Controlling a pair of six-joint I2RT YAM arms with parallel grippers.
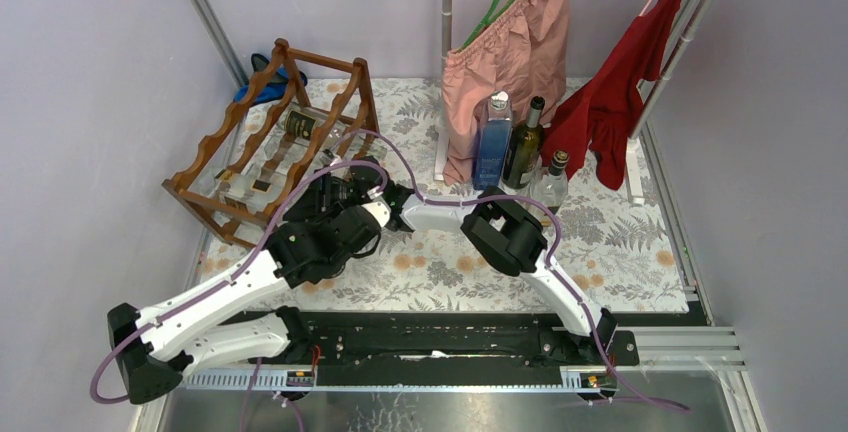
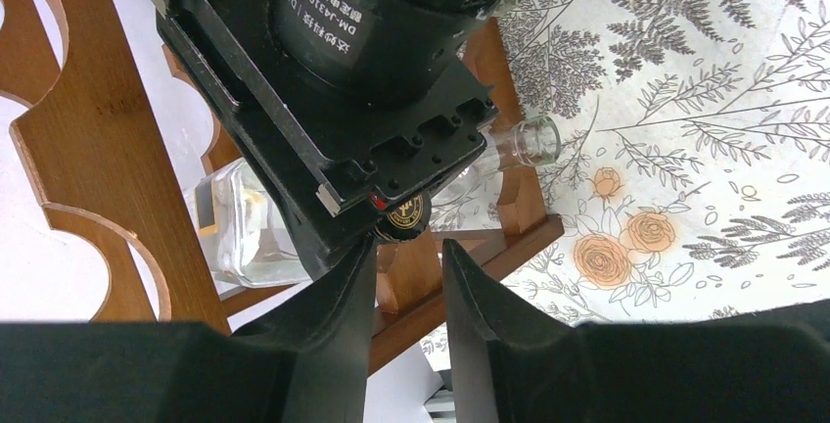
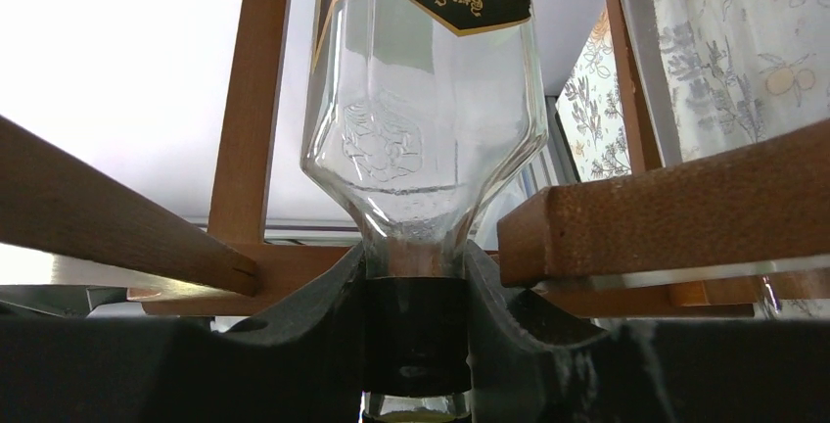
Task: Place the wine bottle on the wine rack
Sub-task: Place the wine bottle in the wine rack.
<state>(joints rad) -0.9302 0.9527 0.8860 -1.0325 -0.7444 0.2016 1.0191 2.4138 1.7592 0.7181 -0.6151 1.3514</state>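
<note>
The wine rack (image 1: 268, 147) is a reddish-brown wooden frame at the table's back left. A clear wine bottle (image 3: 426, 119) with a black and gold label lies in it, neck toward the arms. My right gripper (image 3: 416, 286) is shut on its dark-capped neck, at the rack's near right corner (image 1: 362, 180). The bottle's gold-emblem cap (image 2: 405, 215) shows under the right wrist in the left wrist view. My left gripper (image 2: 409, 252) sits just below that cap, jaws a little apart with nothing between them. Other clear bottles (image 2: 235, 222) lie in the rack.
A blue bottle (image 1: 492, 140), a dark green bottle (image 1: 523, 142) and a small clear bottle (image 1: 553, 180) stand at the back middle. Pink (image 1: 510, 42) and red (image 1: 620, 92) garments hang behind them. A blue object (image 1: 262, 77) lies behind the rack.
</note>
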